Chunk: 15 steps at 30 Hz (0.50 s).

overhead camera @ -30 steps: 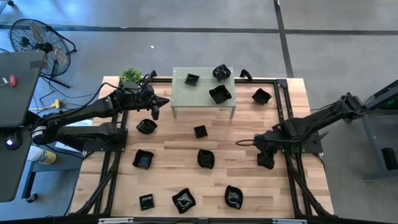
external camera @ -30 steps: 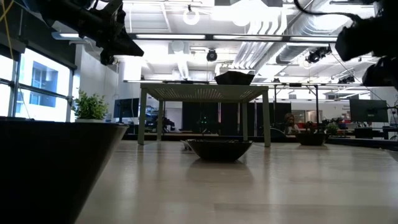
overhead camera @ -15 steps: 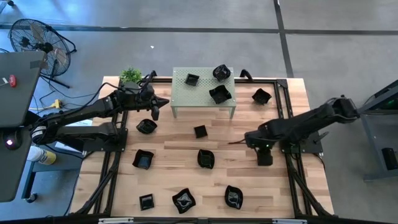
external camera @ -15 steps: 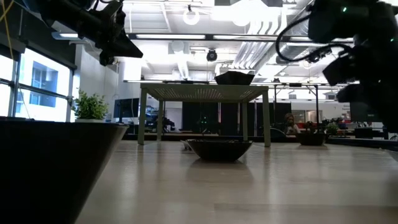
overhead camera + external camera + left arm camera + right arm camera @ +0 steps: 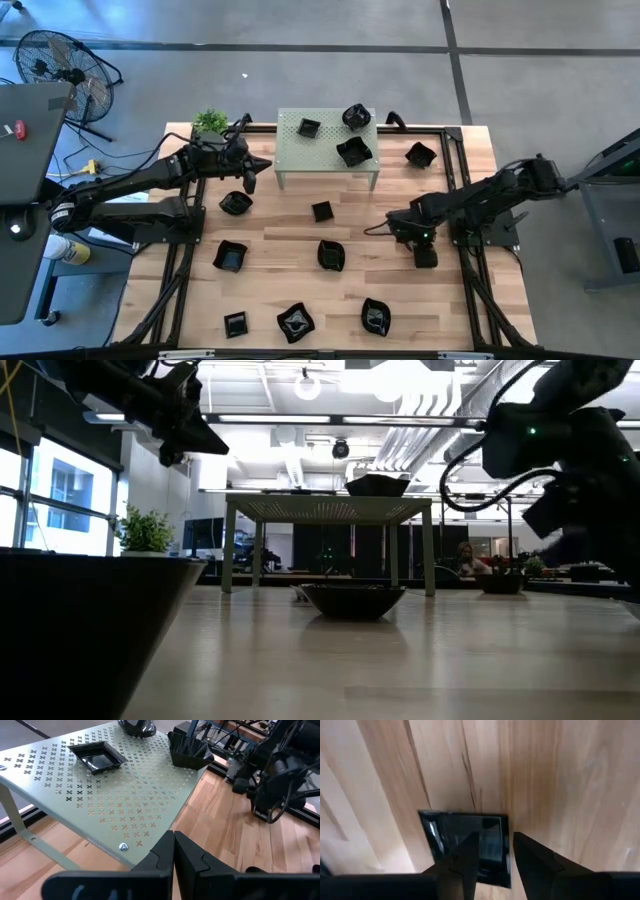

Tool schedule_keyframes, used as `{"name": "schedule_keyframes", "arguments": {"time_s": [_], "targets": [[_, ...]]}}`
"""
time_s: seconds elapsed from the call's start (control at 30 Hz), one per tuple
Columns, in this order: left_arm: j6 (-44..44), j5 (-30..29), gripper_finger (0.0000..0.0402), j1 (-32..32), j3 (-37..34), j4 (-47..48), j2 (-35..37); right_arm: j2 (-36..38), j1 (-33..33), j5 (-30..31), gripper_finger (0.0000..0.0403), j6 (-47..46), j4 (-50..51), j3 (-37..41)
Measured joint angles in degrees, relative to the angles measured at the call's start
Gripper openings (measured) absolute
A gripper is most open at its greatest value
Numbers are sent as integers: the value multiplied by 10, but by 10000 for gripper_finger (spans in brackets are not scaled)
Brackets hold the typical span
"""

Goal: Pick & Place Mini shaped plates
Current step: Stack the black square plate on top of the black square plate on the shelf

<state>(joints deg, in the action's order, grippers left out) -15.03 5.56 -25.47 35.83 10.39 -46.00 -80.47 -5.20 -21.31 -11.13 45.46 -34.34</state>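
From above, a pale wooden table [image 5: 400,290] on grey floor carries glossy black mini shaped plates [image 5: 330,254], square and wavy-edged, scattered across the planks, three more up on the perforated green metal stand [image 5: 325,150]. The right tool [image 5: 425,256] hangs low over a square plate by the table's right rail; since a second ago that arm has come down. The left tool [image 5: 249,178] waits beside the stand.

Low view: a dark shallow plate [image 5: 352,598] sits mid-table.

Left wrist: fingers [image 5: 165,855] pressed together, holding nothing.

Right wrist: fingers [image 5: 465,862] parted a little over the square plate [image 5: 465,837], nothing gripped.
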Motion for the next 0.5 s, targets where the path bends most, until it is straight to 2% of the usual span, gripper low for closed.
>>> {"name": "schedule_keyframes", "arguments": {"time_s": [0.13,0.33,0.5], "targets": [[0,0,1,0,0,1,0,2,11,-1,87,-4,-14,-6],[0,0,1,0,0,1,0,2,20,-14,9,-3,-9,-4],[0,0,1,0,0,1,0,2,20,-17,20,-3,-8,-4]]}}
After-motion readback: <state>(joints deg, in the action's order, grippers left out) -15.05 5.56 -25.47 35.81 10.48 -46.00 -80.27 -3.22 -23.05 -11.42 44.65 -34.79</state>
